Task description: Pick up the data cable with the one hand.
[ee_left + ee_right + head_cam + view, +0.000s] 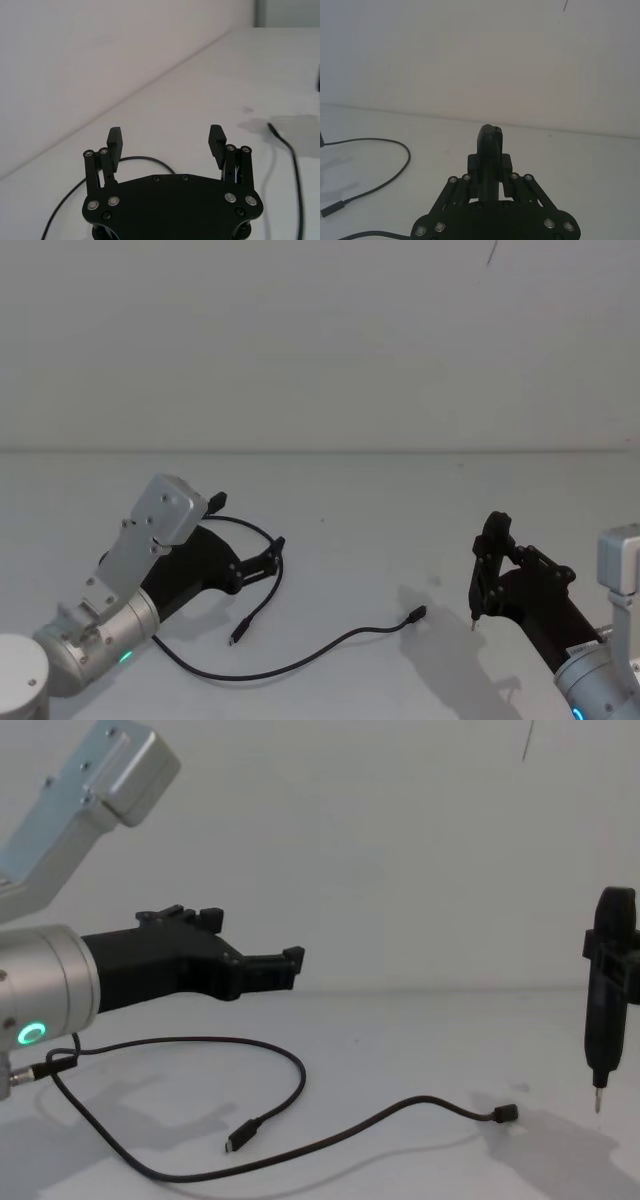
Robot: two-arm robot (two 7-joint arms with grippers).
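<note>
The data cable (300, 665) lies in loose curves on the white table, one small plug (236, 637) near the middle and the other plug (416, 616) farther right. My left gripper (247, 524) hovers open well above the cable's back loop, with nothing between its fingers. In the left wrist view the gripper (166, 142) stands wide open, and a bend of the cable (140, 159) shows on the table beyond it. In the chest view the left gripper (252, 936) sits well above the cable (300, 1082). My right gripper (490, 550) is at the right, shut on a black pen-shaped tool (600, 1020) pointing down.
The white table (400, 500) runs to a plain white wall behind. The tool's metal tip (474, 623) hangs close to the table, a little right of the cable's right plug. In the right wrist view the cable (395, 175) lies off to one side.
</note>
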